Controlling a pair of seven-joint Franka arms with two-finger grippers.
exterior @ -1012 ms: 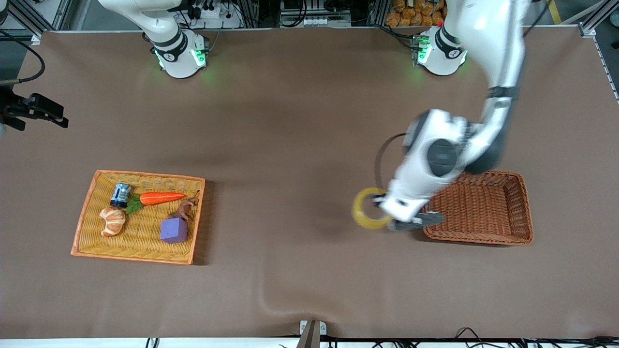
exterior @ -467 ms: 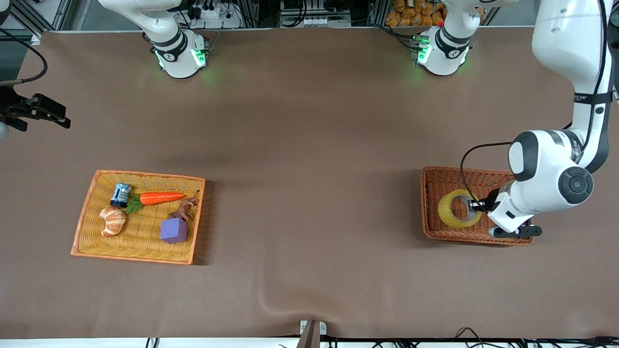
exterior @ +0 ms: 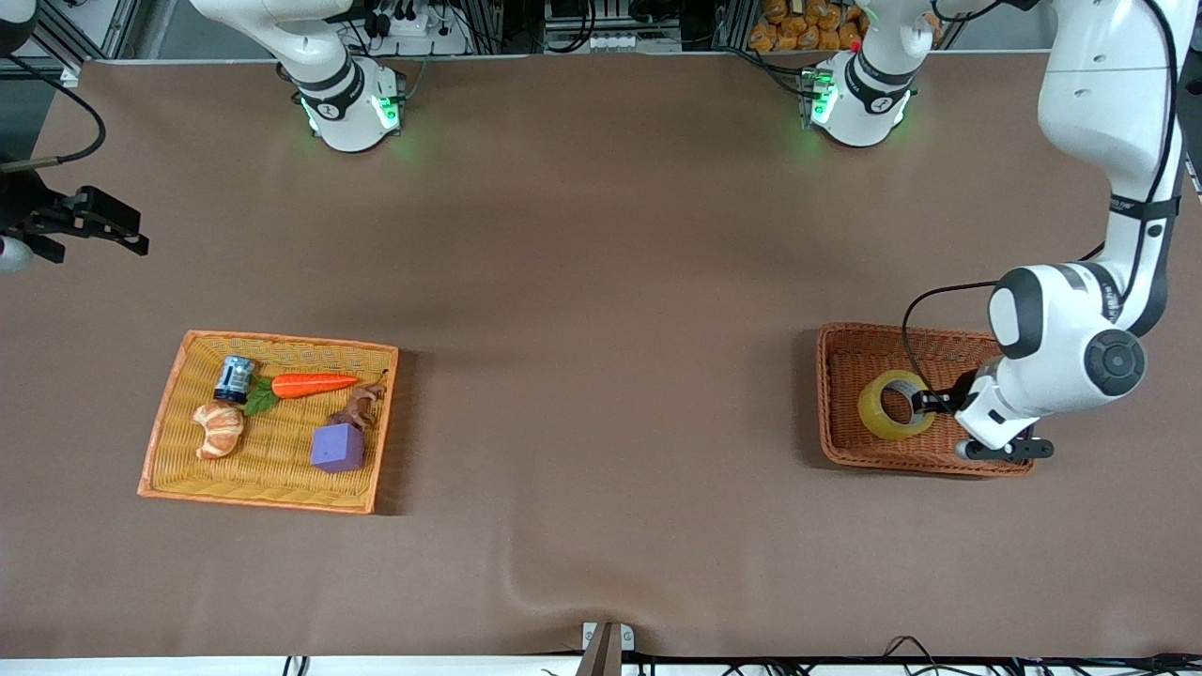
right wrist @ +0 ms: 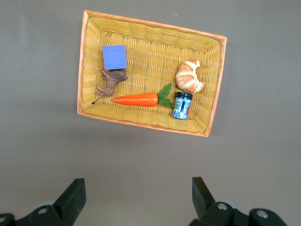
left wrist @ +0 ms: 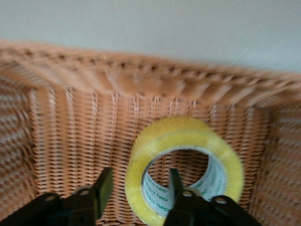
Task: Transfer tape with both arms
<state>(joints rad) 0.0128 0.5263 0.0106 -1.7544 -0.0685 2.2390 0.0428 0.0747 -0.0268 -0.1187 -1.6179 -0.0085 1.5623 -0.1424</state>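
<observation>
Straddling tape (left wrist: 186, 155) wall, left hand (left wrist: 137, 188), brown basket (exterior: 850, 451)

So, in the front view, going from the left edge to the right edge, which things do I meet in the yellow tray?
Croissant → jar → carrot → purple cube → brown toy horse.

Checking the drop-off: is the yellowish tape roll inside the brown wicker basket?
Yes, the yellowish tape roll sits within the brown wicker basket walls.
</observation>
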